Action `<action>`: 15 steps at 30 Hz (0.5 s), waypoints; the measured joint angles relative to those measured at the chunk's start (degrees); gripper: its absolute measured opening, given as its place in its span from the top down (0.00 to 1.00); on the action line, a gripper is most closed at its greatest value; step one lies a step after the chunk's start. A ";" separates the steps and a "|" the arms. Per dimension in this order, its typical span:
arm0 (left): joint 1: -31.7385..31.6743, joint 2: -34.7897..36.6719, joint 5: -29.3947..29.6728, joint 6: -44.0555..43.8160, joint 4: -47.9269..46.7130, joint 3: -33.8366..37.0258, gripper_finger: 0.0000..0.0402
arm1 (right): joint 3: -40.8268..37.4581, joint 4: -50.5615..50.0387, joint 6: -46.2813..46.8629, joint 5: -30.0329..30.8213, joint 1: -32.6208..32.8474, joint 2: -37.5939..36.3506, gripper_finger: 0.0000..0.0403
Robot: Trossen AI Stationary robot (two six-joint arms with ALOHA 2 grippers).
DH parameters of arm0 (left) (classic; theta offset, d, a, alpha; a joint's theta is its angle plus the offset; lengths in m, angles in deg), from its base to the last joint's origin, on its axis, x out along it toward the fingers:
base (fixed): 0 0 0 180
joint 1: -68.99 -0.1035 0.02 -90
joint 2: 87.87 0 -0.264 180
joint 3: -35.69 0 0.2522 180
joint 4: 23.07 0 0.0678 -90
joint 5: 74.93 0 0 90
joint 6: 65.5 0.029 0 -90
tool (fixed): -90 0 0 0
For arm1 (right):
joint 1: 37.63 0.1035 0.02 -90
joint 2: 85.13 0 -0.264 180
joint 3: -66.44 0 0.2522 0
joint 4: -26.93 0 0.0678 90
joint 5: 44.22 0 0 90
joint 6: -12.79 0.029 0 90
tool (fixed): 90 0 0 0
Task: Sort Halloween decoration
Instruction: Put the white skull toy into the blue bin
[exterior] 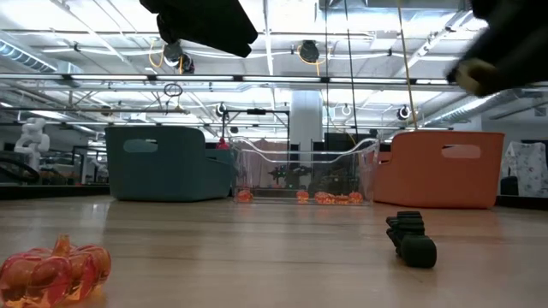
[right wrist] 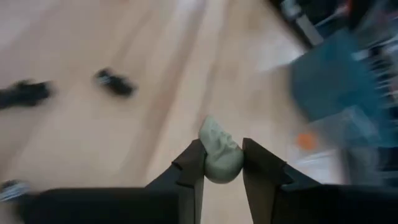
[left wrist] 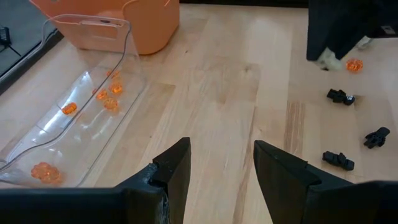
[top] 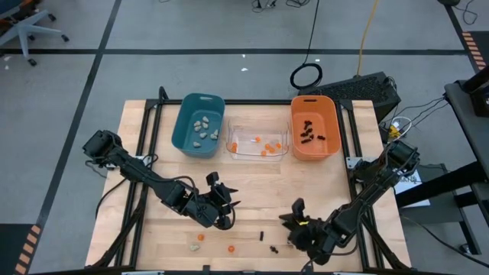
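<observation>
Your right claw [right wrist: 222,163] sits over the near right part of the pale wooden tabletop [top: 260,183], jaws closed down on a pale beige-white lumpy trinket [right wrist: 219,155] pinched between the two dark fingers. Your left claw [left wrist: 221,165] hangs over the near middle of the tabletop, jaws parted and holding nothing, bare wood showing between them. Along the far edge stand three bins in a row: a teal plastic bin [top: 199,124] toward the left with several pale lumps [top: 202,127] inside, a clear plastic bin [top: 257,142] in the centre with small round orange trinkets [top: 263,145] on its floor, and an orange plastic bin [top: 314,127] toward the right holding black spidery trinkets [top: 309,131]. Still loose near the front edge: an orange trinket [top: 231,248] and another [top: 201,237] beside a pale lump [top: 195,247], plus a few black spidery pieces [top: 260,237] between the two claws. From table level, a translucent orange pumpkin-shaped trinket [exterior: 53,270] lies close on the left and a black piece [exterior: 411,239] on the right.
</observation>
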 joint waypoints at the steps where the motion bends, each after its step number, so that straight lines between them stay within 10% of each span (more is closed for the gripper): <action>1: 0.03 0.00 0.00 0.00 0.00 0.00 0.57 | 0.41 0.29 -2.08 1.88 -0.26 0.00 0.84; 15: 0.09 0.00 -0.02 0.46 0.00 0.00 0.57 | 5.98 0.57 -24.44 7.95 -6.49 -0.02 0.83</action>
